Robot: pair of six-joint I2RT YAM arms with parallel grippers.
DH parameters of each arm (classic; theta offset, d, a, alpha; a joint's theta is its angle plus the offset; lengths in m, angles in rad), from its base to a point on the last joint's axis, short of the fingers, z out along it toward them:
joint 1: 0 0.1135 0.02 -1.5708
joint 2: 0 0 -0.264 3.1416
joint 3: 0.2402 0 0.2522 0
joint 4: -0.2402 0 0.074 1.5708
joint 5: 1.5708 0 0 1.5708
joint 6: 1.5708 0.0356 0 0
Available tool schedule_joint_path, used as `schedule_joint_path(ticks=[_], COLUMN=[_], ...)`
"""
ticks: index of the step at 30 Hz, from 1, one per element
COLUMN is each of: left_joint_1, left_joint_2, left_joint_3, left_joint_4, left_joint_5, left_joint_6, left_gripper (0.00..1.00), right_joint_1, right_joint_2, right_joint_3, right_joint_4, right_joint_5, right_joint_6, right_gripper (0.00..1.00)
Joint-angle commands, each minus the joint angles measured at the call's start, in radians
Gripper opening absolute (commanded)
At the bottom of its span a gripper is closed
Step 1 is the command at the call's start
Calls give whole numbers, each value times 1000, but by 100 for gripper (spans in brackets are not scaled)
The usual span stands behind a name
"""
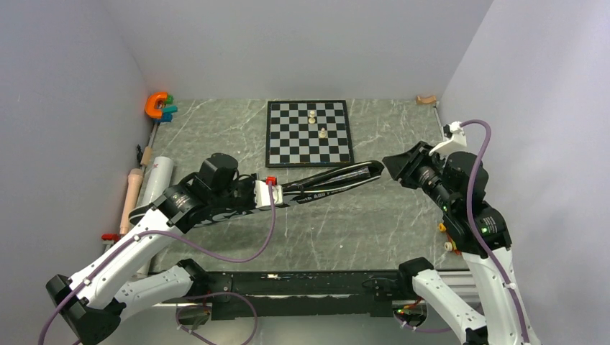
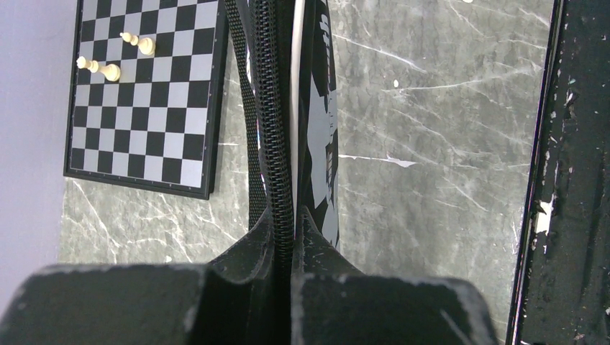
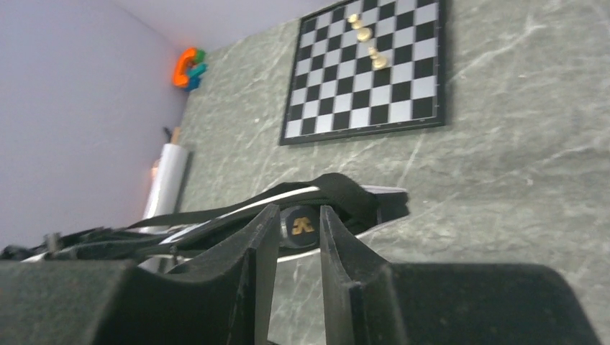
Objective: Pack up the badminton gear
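Left jaws (image 2: 291, 241): closed tight on the zipper edge of the black racket-shaped bag (image 1: 327, 183), partway along its length.
Right jaws (image 3: 298, 215): parted a little, at the bag's narrow right end. A round cap with a gold mark shows in the gap. I cannot tell whether the fingers (image 3: 338, 248) touch it.
Bag: stretched across the middle of the table (image 1: 403, 237), running from near-left to far-right between the two arms. It is turned on edge in the left wrist view, with white lettering on its side.
White tube (image 1: 157, 180): lies at the left edge of the table, well apart from the bag's right end and just beside a beige wooden rod (image 1: 131, 198).
Chessboard (image 1: 309, 133): far middle, just beyond the bag, with two pale chess pieces (image 1: 317, 123) on it.
Orange, green and blue toy (image 1: 160, 106): far-left corner.
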Motion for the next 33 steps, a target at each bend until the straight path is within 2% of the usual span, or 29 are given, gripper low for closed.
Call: schedule_joint_path(ticks=[1, 5, 16, 19, 27, 31, 33], left_joint_1=[-3, -4, -3, -3, -3, -2, -4], left_joint_2=[-22, -20, -6, -4, -2, -1, 2], left_joint_3=[66, 71, 85, 88, 90, 84, 84], left_joint_4=[97, 94, 91, 89, 91, 95, 95], left_joint_5=[29, 28, 27, 28, 34, 37, 40], left_joint_6=[6, 6, 10, 11, 4, 2, 1], left_gripper=[0, 0, 0, 0, 0, 0, 0], right_joint_1=[4, 14, 66, 102, 145, 144, 145], right_joint_2=[8, -9, 5, 22, 45, 25, 28], right_joint_3=[-12, -127, -237, -232, -168, -169, -139], right_joint_4=[74, 189, 237, 206, -43, -63, -64], right_joint_5=[-139, -259, -283, -239, 15, 33, 33], right_joint_6=[30, 100, 99, 67, -92, -98, -94], right_gripper=[29, 21, 12, 11, 12, 12, 15])
